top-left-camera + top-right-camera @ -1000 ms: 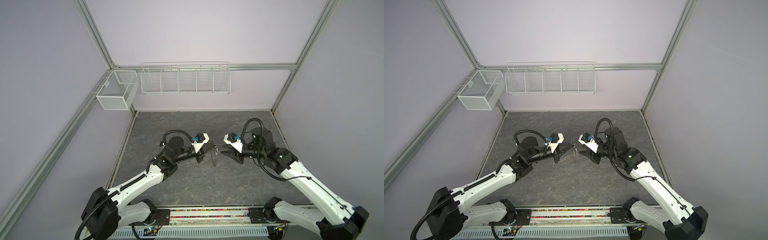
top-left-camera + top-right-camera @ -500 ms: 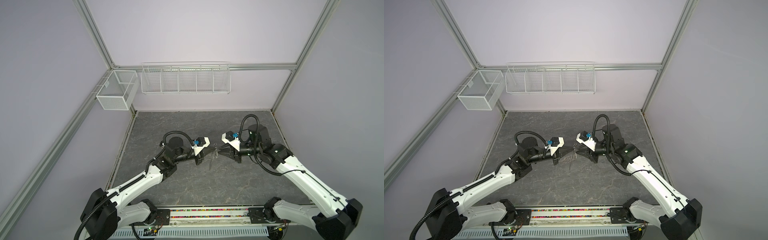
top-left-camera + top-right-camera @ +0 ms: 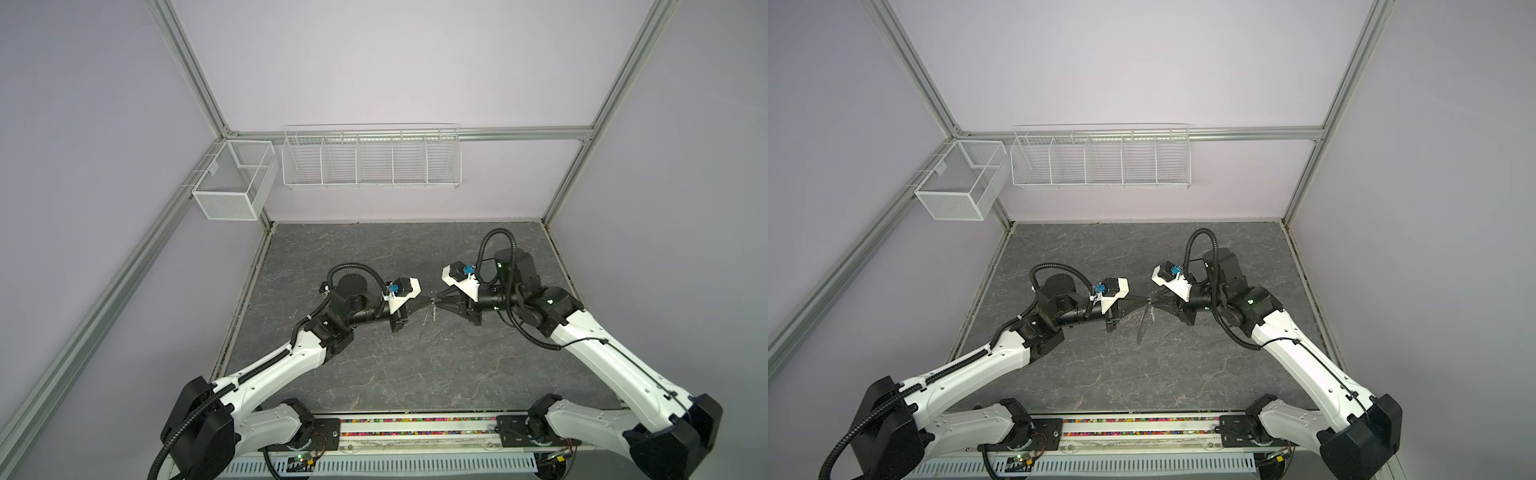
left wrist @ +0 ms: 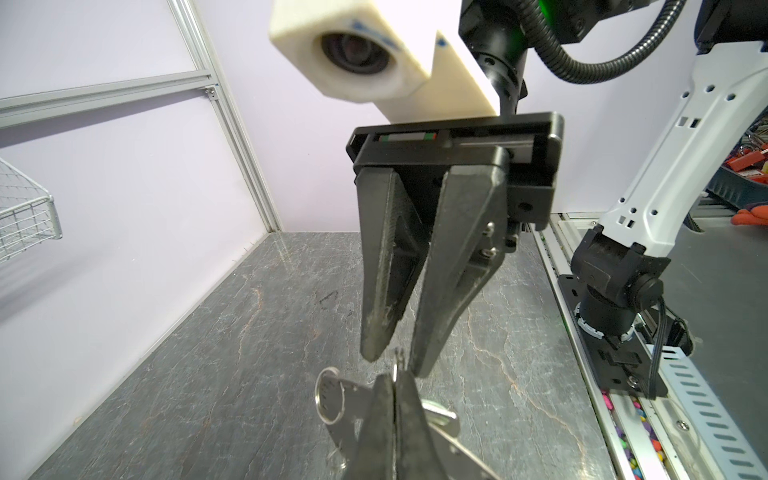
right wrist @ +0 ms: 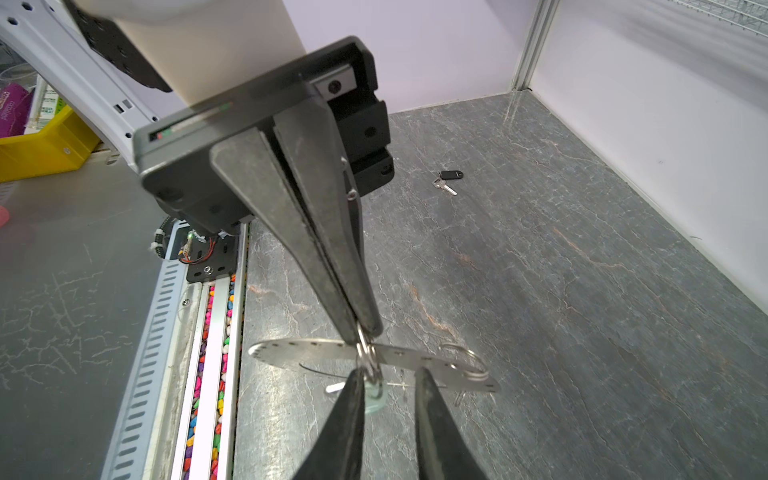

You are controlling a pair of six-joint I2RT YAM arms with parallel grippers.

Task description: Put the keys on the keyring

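Right wrist view: keyring [image 5: 299, 352] is pinched shut by left claw [image 5: 365, 329]; right claw [image 5: 390, 415] is held part-open, nothing visibly gripped. Pale key [image 5: 376, 399] is judged hung; black-tagged key [image 5: 447, 180] is seen loose on worktop [image 5: 582, 291].

Your flat grey disc keyring [image 5: 307, 353] is brushed, matt metal with shinier wire loops. The small key [image 5: 451, 175] has a smooth black plastic tag and a bright metal blade. The dark veined tabletop [image 3: 374, 374], lower middle of both top views, looks smooth and stone-like, faintly glossy.

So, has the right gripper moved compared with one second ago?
Yes. The right gripper moved slightly left, away from the table's right edge, toward the keyring.
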